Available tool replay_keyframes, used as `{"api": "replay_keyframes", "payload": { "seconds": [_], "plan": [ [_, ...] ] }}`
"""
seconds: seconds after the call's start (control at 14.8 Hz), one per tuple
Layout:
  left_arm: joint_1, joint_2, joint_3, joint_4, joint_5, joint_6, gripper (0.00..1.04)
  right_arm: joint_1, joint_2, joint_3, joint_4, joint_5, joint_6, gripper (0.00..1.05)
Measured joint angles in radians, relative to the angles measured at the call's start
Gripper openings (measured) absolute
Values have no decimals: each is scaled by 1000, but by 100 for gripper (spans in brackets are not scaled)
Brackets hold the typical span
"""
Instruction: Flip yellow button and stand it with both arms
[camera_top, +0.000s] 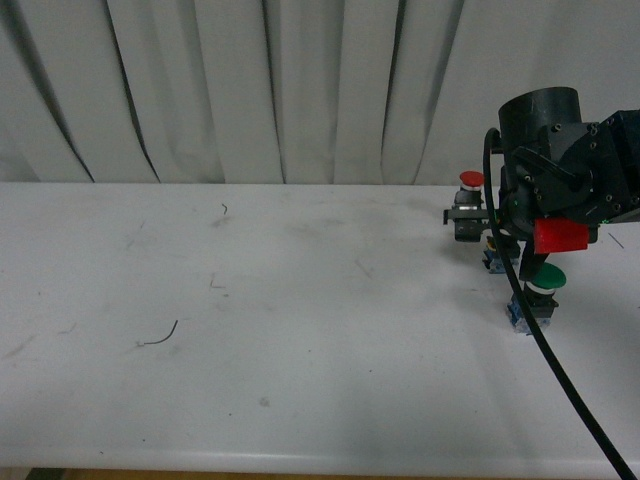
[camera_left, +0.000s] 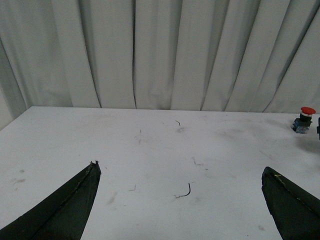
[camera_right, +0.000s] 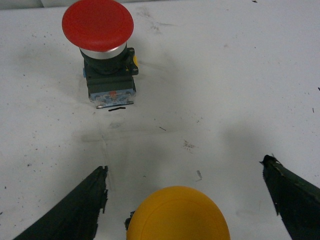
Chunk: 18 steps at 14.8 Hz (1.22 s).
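The yellow button (camera_right: 177, 215) shows in the right wrist view as a round yellow-orange cap facing the camera, with only a sliver of its dark base visible. My right gripper (camera_right: 185, 165) is open, one finger on each side of the cap with a gap to it, touching nothing. In the front view the right arm (camera_top: 560, 170) hangs over the table's right side and partly hides the yellow button. My left gripper (camera_left: 180, 170) is open over bare white table (camera_left: 150, 150) and holds nothing; the left arm is outside the front view.
A red-capped button (camera_right: 98, 25) (camera_top: 470, 182) (camera_left: 304, 119) stands upright just beyond the yellow one. A green-capped button (camera_top: 546, 276) sits nearer the front under the right arm. A black cable (camera_top: 570, 390) runs down from the arm. A white curtain (camera_top: 300, 90) backs the table.
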Motion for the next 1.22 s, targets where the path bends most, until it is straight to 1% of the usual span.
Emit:
{"api": "replay_keyframes", "payload": {
  "seconds": [0.07,0.14,0.27,0.47,0.61,0.68,0.81,0.95,1.08,1.15,1.22],
  "plan": [
    [0,0,0,0,0,0,98,0,0,0,12,-5,5,100],
    [0,0,0,0,0,0,98,0,0,0,24,-13,8,97],
    [0,0,0,0,0,0,98,0,-18,-26,67,-45,10,98],
    [0,0,0,0,0,0,98,-16,-175,-178,216,-100,-8,98],
    [0,0,0,0,0,0,98,-62,-346,-327,325,-143,-7,98],
    [0,0,0,0,0,0,98,-88,-447,-436,404,-175,-8,98],
    [0,0,0,0,0,0,98,-120,-670,-674,512,-254,-2,98],
    [0,0,0,0,0,0,98,-120,-938,-880,507,-332,10,98],
    [0,0,0,0,0,0,98,-117,-1210,-1021,419,-383,-8,98],
    [0,0,0,0,0,0,98,-113,-1310,-1050,373,-400,-14,98],
    [0,0,0,0,0,0,98,-90,-1425,-1058,277,-358,-47,93]
  ]
}}
